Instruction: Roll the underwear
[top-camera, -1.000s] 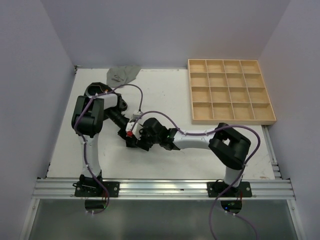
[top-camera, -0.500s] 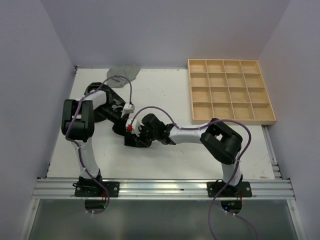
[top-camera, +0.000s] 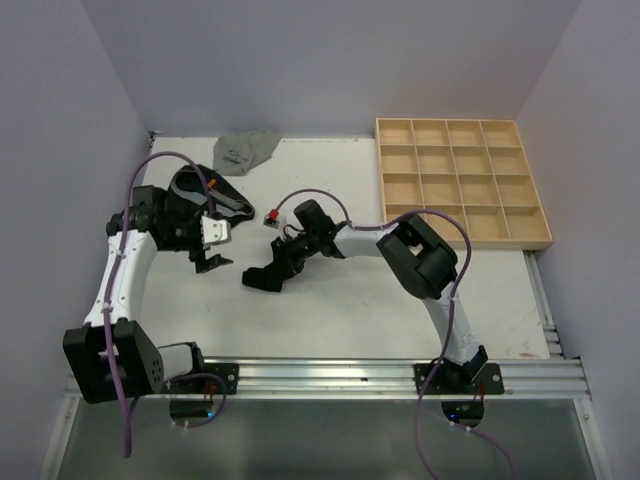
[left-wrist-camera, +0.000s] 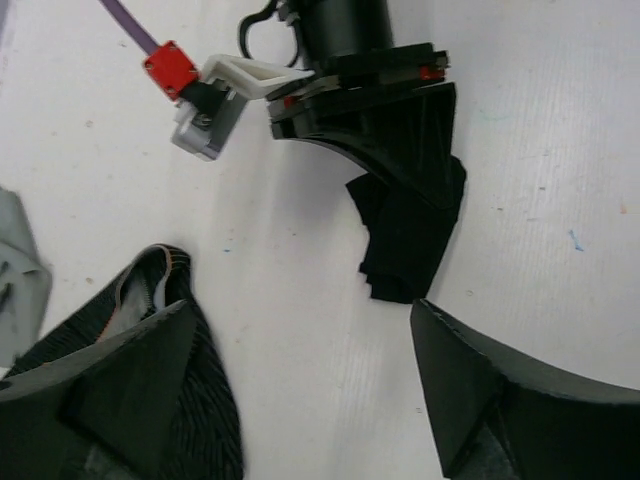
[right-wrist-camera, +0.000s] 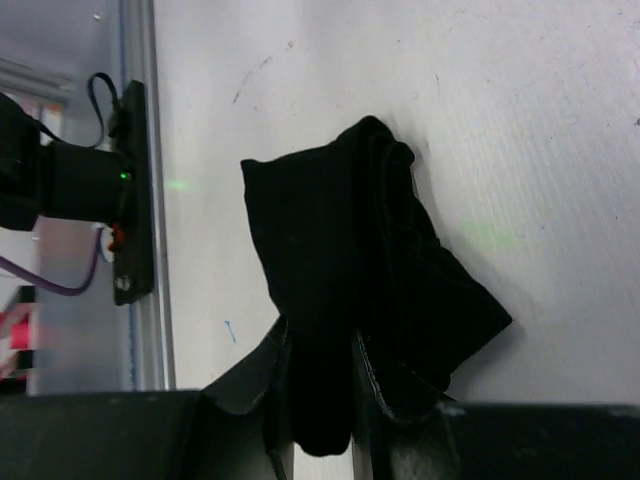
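A rolled black underwear (right-wrist-camera: 350, 260) lies on the white table with my right gripper (right-wrist-camera: 320, 400) shut on its near end. From above, that black underwear (top-camera: 256, 281) sticks out of the right gripper (top-camera: 272, 270) at mid-table. My left gripper (top-camera: 213, 263) stands open to its left, apart from it, with nothing between its fingers (left-wrist-camera: 500, 390). The left wrist view shows the bundle (left-wrist-camera: 405, 250) ahead under the right gripper (left-wrist-camera: 390, 120). Another black underwear with a tan waistband (top-camera: 205, 190) lies behind the left gripper. A grey underwear (top-camera: 245, 150) sits at the back edge.
A wooden grid tray (top-camera: 545, 225) stands at the back right of the table. Purple cables loop over both arms. A metal rail (top-camera: 320, 375) runs along the near edge.
My left gripper has opened, let go of the black bundle and swung away to the left. My right gripper has shut on the bundle.
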